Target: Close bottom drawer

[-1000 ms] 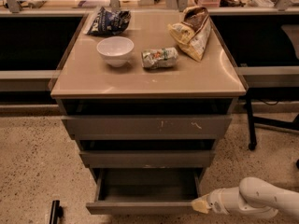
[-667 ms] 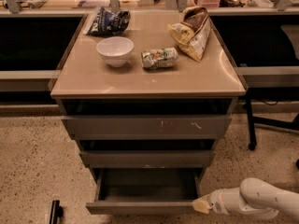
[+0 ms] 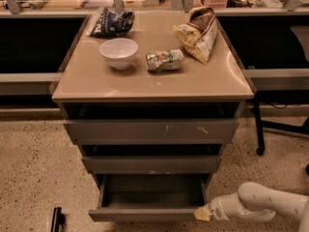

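The narrow grey-brown bottom drawer [image 3: 149,214] with its plain flat front sits at 6 o'clock in the view. It is pulled out well past the two drawers above it, and its shallow dark box lies open to the camera.

The cream-tipped pincer [image 3: 199,215] on the white robot arm [image 3: 263,204] comes in from 4 o'clock and points toward 9 o'clock. Its tip is at the right-hand end of that drawer's front panel, touching it or just beside it; which one cannot be told. Whether the pincer is open or closed cannot be told either, and it has hold of nothing visible.

Above the bottom drawer is the medium-width grey-brown drawer front [image 3: 152,164]. Above that is the widest grey-brown drawer front [image 3: 120,131], which has white scratch marks right of its centre. Both stand slightly out, with a dark gap over each.

The tan bench [image 3: 154,83] fills the middle of the view. On it:
- A round white bowl [image 3: 119,52] stands upright at 10 o'clock from the bench's centre.
- A crumpled green-and-white packet [image 3: 164,60] lies on its side just to the right of the bowl, apart from it.
- A dark blue crinkled snack bag [image 3: 111,22] lies at the far left corner, toward 11 o'clock.
- A yellow-and-brown chip bag [image 3: 198,33] lies at the far right, toward 1 o'clock.

The speckled beige floor [image 3: 29,168] surrounds the cabinet. A black chair leg with a caster [image 3: 259,134] stands at 3 o'clock.
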`<action>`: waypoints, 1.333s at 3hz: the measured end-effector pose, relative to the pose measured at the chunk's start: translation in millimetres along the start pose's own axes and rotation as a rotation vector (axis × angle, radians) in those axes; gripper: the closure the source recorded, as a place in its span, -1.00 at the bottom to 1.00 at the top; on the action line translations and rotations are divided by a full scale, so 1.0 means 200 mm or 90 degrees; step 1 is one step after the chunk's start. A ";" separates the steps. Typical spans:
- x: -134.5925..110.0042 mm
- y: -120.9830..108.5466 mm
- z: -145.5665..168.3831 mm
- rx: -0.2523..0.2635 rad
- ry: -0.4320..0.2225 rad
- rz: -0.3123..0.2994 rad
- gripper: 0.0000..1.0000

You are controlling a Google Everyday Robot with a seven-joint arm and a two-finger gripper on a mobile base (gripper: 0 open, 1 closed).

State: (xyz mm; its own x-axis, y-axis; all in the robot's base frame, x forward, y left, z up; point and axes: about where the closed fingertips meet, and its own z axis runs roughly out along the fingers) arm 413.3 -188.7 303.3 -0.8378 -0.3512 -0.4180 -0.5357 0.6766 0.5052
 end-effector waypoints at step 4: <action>0.06 -0.28 0.53 -0.069 0.001 0.034 1.00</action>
State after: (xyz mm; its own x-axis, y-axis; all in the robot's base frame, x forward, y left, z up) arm 443.6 -162.1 189.3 -0.8656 -0.3171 -0.3874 -0.4983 0.6208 0.6052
